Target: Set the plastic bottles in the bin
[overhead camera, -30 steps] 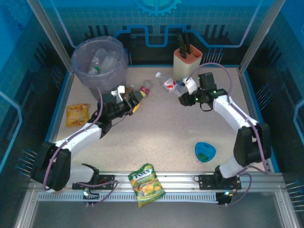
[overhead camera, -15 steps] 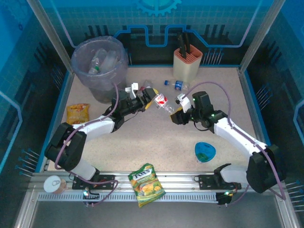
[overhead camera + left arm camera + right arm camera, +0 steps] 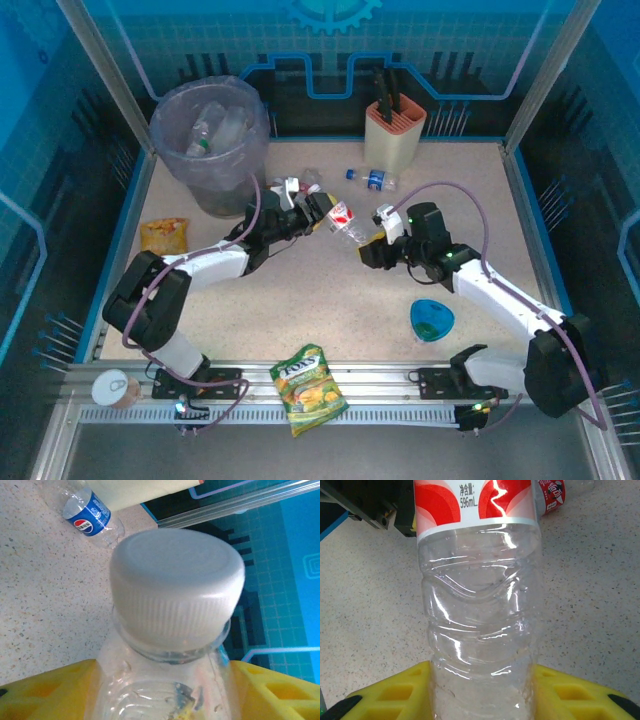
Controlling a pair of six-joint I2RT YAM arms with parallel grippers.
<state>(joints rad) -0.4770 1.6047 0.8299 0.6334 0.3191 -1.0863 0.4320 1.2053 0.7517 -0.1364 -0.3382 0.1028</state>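
One red-label bottle (image 3: 344, 220), bridging both arms over mid-table, well apart from bin (image 3: 160, 120) | right gripper (image 3: 482, 680): clamped on lower body | left gripper (image 3: 162, 680): partly closed, pads against shoulder under white cap (image 3: 177, 580) | risk: slips or twists on early right-hand release, before left hold firms

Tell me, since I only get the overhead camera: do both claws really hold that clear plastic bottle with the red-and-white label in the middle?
Observer: The right claw does; its yellow fingers clamp the clear plastic bottle with the red-and-white label low on its body.
Operator: And the left?
Observer: The left claw flanks the neck under the white ribbed cap; a firm grip I cannot confirm.
Operator: Anything printed?
Observer: The label reads 596mL.
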